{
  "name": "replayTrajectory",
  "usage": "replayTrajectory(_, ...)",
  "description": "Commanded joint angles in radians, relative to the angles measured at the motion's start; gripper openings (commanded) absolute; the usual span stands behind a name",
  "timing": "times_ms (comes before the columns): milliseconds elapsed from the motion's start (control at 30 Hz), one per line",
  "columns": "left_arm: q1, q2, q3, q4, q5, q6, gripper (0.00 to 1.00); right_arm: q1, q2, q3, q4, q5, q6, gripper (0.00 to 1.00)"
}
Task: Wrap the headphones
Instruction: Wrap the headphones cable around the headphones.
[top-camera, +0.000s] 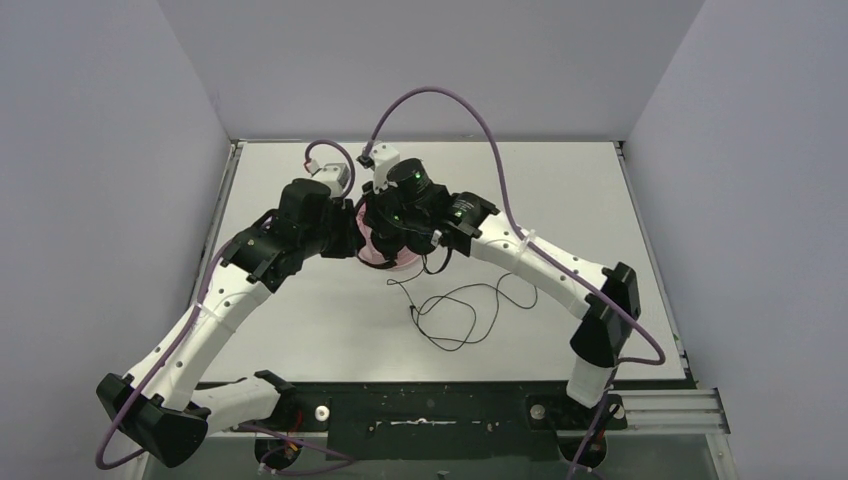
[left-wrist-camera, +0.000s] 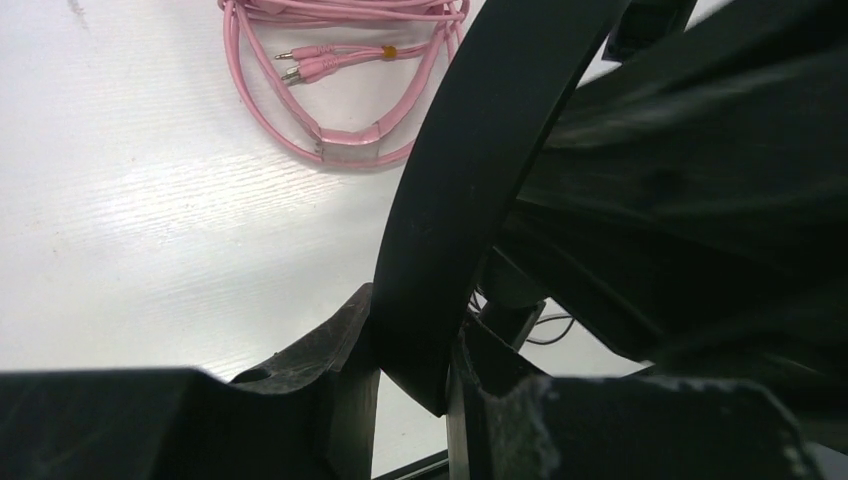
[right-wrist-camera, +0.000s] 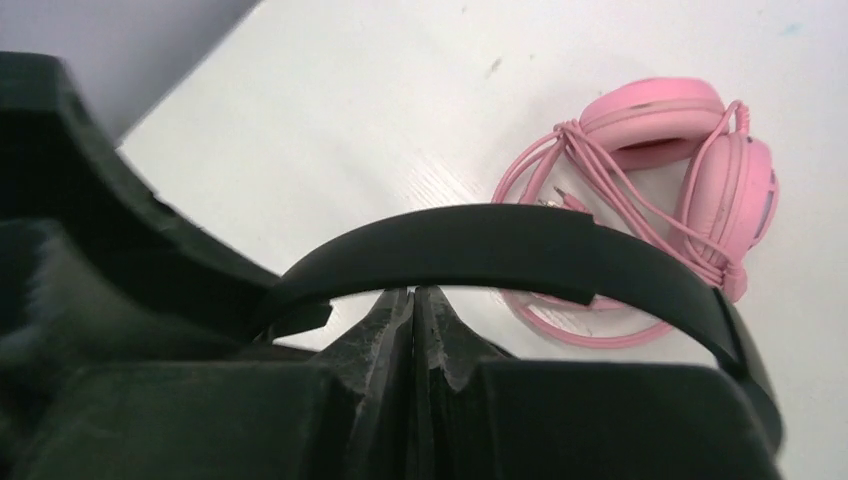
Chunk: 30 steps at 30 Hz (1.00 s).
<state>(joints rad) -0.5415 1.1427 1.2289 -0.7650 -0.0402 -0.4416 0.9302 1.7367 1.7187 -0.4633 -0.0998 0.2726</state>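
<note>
Our left gripper (left-wrist-camera: 415, 345) is clamped on the headband of the black headphones (left-wrist-camera: 470, 150). In the left wrist view the flat black band runs up from between the two fingers, which press on it from either side. Our right gripper (right-wrist-camera: 413, 305) has its fingers nearly closed, with a narrow gap between the tips. The same black band arcs across just beyond those tips. We cannot tell whether anything thin is caught between them.

We cannot see the black ear cups in any view, so we cannot say whether they rest on the table (top-camera: 300, 320) or hang above it. The thin black cable (top-camera: 462, 312) lies in loose loops on the white surface, just on the near side of the two wrists.

The pink headphones (right-wrist-camera: 690, 165) lie on the table beyond the black band, their ear cups folded close together. The pink cable (left-wrist-camera: 350, 150) is wound around them, and one bundled loop lies flat beside them with its plugs inside it. From above we see only a sliver of pink, because both wrists meet over it near the middle of the table, towards the far edge.

Grey walls (top-camera: 100, 150) enclose the table on three sides.
</note>
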Motion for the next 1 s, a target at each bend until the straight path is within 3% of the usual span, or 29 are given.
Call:
replayTrajectory(0, 0.006, -0.022, 0.021, 0.088, 0.023, -0.009, 0.0, 0.01, 0.053, 0.068, 0.003, 0.037, -0.025, 0.0)
replayTrajectory(133, 0.058, -0.034, 0.001, 0.104, 0.036, -0.035, 0.0, 0.026, 0.024, -0.006, -0.075, 0.096, -0.022, 0.0)
replayTrajectory(233, 0.134, -0.057, -0.028, 0.166, 0.129, -0.08, 0.0, 0.043, -0.05, -0.16, -0.044, 0.155, 0.006, 0.0)
replayTrajectory(367, 0.156, -0.068, -0.035, 0.184, 0.171, -0.104, 0.0, 0.044, -0.105, -0.281, 0.003, 0.159, 0.037, 0.0)
replayTrajectory(533, 0.159, -0.068, -0.034, 0.173, 0.173, -0.101, 0.0, 0.044, -0.127, -0.212, -0.052, 0.144, 0.033, 0.0)
replayTrajectory(600, 0.16, -0.072, -0.048, 0.167, 0.16, -0.081, 0.0, 0.04, -0.159, -0.163, -0.094, 0.138, 0.012, 0.1)
replayTrajectory(733, 0.159, -0.073, -0.078, 0.155, 0.162, -0.025, 0.0, -0.012, -0.221, -0.079, -0.198, 0.032, -0.013, 0.47)
replayTrajectory(833, 0.158, -0.089, -0.104, 0.18, 0.202, 0.011, 0.0, -0.081, -0.279, -0.098, -0.175, -0.092, -0.029, 0.72)
replayTrajectory(900, 0.158, -0.102, -0.112, 0.186, 0.214, 0.027, 0.0, -0.139, -0.308, -0.13, -0.134, -0.16, -0.02, 0.83)
replayTrajectory(967, 0.158, -0.114, -0.112, 0.185, 0.211, 0.032, 0.0, -0.19, -0.321, -0.155, -0.109, -0.216, -0.004, 0.88)
